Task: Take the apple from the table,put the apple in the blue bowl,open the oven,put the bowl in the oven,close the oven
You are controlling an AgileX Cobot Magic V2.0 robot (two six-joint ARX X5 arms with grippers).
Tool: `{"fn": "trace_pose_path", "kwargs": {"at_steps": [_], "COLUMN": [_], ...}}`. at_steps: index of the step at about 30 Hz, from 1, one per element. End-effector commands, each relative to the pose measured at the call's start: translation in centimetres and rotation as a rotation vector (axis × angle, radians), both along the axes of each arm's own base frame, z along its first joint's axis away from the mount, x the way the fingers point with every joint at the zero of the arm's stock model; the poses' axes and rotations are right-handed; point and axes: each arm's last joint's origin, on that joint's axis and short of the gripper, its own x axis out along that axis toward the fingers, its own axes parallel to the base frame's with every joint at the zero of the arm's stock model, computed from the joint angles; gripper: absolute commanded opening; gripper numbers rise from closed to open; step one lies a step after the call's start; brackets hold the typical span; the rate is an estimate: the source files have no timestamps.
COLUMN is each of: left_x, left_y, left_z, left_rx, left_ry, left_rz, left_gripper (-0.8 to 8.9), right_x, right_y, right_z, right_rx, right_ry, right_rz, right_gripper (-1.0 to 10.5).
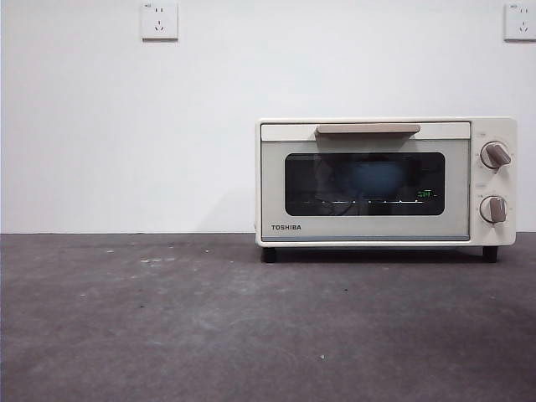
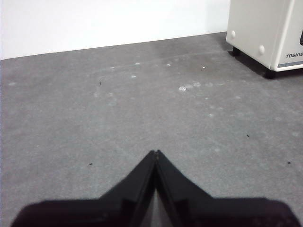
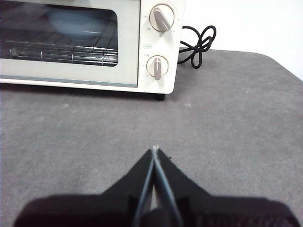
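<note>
1. Oven: stands on the table toward its back edge, door closed, handle on top.
2. Blue bowl: inside the oven, seen through the glass; the apple cannot be made out.
3. Left gripper: jaws pressed together, empty, over bare table.
4. Right gripper: jaws pressed together, empty, in front of the knobs.
</note>
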Motion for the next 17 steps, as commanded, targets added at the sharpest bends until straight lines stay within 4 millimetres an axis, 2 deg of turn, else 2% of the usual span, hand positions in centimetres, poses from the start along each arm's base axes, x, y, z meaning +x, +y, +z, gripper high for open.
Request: {"fn": "trace_pose_path", "kwargs": {"at_steps": [1,7,17], "left_x": [0.06,0.07,0.07], "left_y": [0.03,0.03,0.03], "left_z": [-0.30,-0.31,-0.31], "left_rx": [-0.004,-0.004,-0.004], "left_ry": [0.006,0.007,0.007], "left_rz": [0.006,0.006,0.006], "left_gripper": [-0.04,-0.04,-0.04], "right_x": [0.04,0.05,0.05], "right_y": [-0.02,0.02,0.01], "right_z": [-0.31,-0.27,-0.27], "right_rx": [0.016,0.093,0.095], "right_ry": [0.006,-0.001,-0.001], "right_rz": [-0.006,-0.012,-0.013], "right_gripper": [0.0,0.0,0.0]}}
